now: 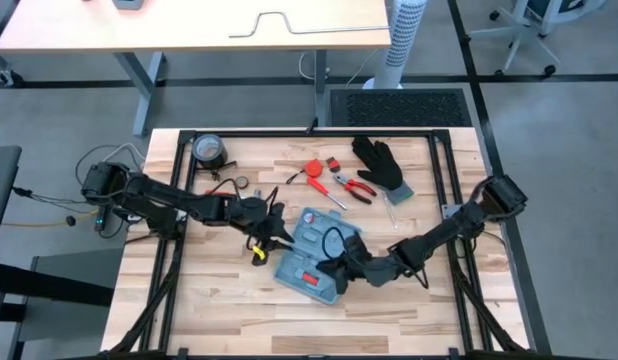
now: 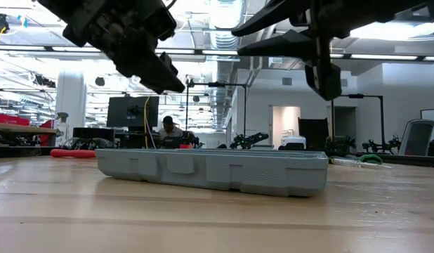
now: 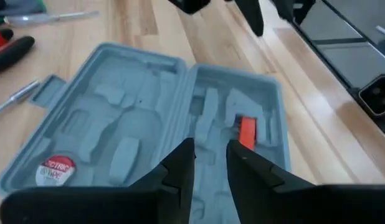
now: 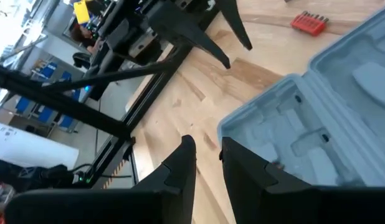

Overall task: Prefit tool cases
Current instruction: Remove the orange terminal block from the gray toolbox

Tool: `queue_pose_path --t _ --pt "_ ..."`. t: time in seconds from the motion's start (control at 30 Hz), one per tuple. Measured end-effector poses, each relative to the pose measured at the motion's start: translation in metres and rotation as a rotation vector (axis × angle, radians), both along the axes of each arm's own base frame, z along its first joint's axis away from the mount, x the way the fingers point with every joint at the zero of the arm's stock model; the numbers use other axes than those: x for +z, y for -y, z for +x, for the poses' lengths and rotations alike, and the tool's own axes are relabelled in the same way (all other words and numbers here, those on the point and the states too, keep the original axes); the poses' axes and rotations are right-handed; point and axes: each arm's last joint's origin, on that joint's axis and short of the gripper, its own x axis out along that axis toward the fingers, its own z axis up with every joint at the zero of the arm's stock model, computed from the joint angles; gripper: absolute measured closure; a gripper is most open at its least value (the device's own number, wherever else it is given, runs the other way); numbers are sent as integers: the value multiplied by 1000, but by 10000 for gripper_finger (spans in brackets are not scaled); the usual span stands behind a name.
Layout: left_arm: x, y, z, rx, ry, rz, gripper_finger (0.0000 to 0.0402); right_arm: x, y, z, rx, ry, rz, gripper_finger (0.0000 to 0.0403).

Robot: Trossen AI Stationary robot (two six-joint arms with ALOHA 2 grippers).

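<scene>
1. Tool case: flat light-blue plastic case with rounded corners lies open mid-table, both halves up, grey-blue moulded slots showing. Its long axis runs diagonally in the high view, from upper centre toward the lower edge.
2. We see the left gripper hovering at the case's left edge, fingers a narrow gap apart, holding nothing. In its wrist view the case sits directly ahead.
3. The right gripper sits over the case's right half, so it looks nearer. Its fingers are also slightly apart and empty, with the case corner just beside them.
4. Count: one case, one orange-red insert seated in a slot.
5. Loose on the table: one black glove, one red-handled pliers, one tape roll.
</scene>
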Motion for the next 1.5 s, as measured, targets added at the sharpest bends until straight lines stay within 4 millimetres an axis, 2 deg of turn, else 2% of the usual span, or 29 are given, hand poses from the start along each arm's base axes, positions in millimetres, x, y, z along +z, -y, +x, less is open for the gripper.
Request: queue_pose_path --t 0.13,0.4,0.73,0.87,1.07,1.23,1.5 --pt "-4 -4 -2 9 -46 9 318 0 7 3 -6 -5 1 316" --pt "-13 0 -10 -62 -149 47 318 -4 13 7 121 -65 15 316" --pt "-13 -2 -10 -63 -152 68 318 -9 13 5 139 -125 25 316" --pt "-13 -3 -10 -58 -151 73 318 -4 12 10 197 -210 15 316" --pt "-15 -3 -11 -50 -177 62 318 16 13 21 253 -370 -127 316" --pt "-20 4 -14 -80 -228 40 318 18 12 22 247 -360 -123 316" --pt "-36 19 -5 -138 -234 39 318 12 -3 19 244 -348 -141 316"
